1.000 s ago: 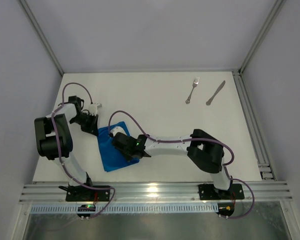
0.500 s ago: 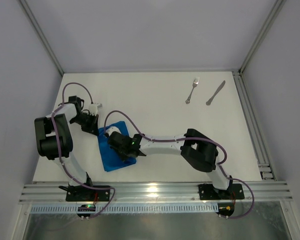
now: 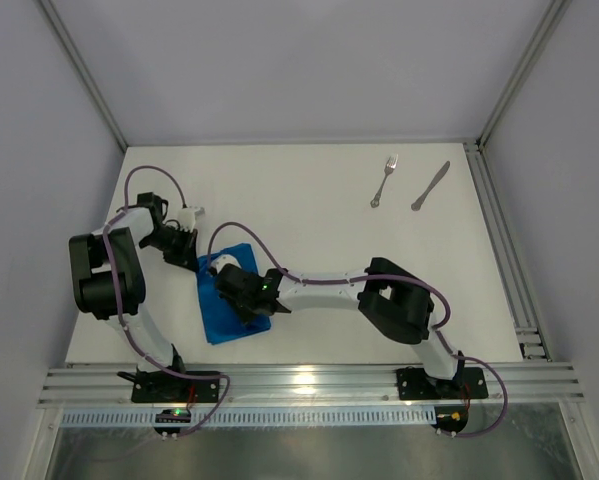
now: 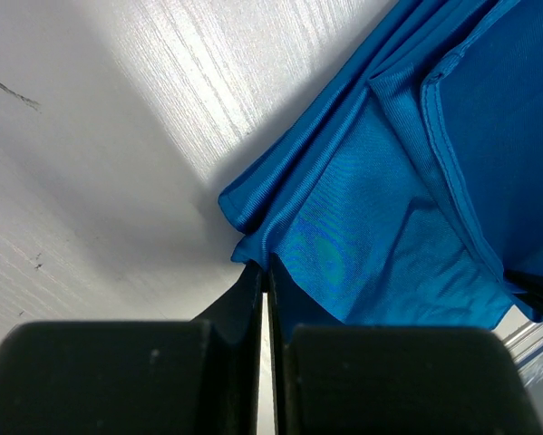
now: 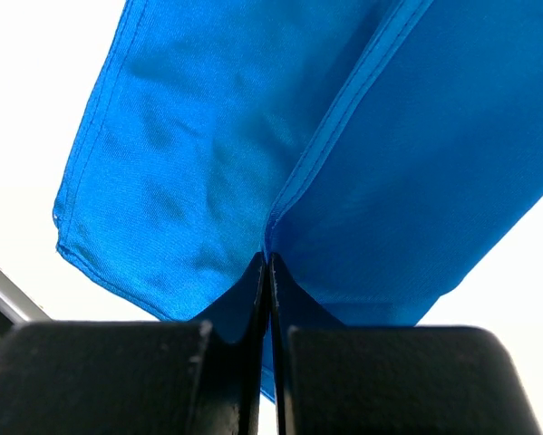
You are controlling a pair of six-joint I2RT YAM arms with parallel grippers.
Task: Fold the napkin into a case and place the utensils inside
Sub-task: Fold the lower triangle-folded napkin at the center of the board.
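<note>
Looking down from above, the bright blue napkin (image 3: 222, 322) lies on the near left part of the white tabletop (image 3: 309, 230), between the two arms. The left claw (image 3: 189, 260) sits at the cloth's far left corner. The right claw (image 3: 237, 290) reaches in from the right over the middle of the cloth and hides part of it. The fork (image 3: 384, 180) and the knife (image 3: 431, 186) lie near each other but not touching at the far right of the tabletop, well apart from the napkin and from both claws.

From the left wrist, the two black fingers (image 4: 239, 304) are clenched together and pinch a corner of the napkin. Beyond them the cloth spreads to the right in overlapping layers, one with a stitched hem. Bare tabletop shows on the left.

From the right wrist, the fingers (image 5: 251, 290) are likewise pressed tight and grip a hemmed edge of the napkin. A second layer of the blue cloth spreads out to the left beneath that edge, with white tabletop around it.
</note>
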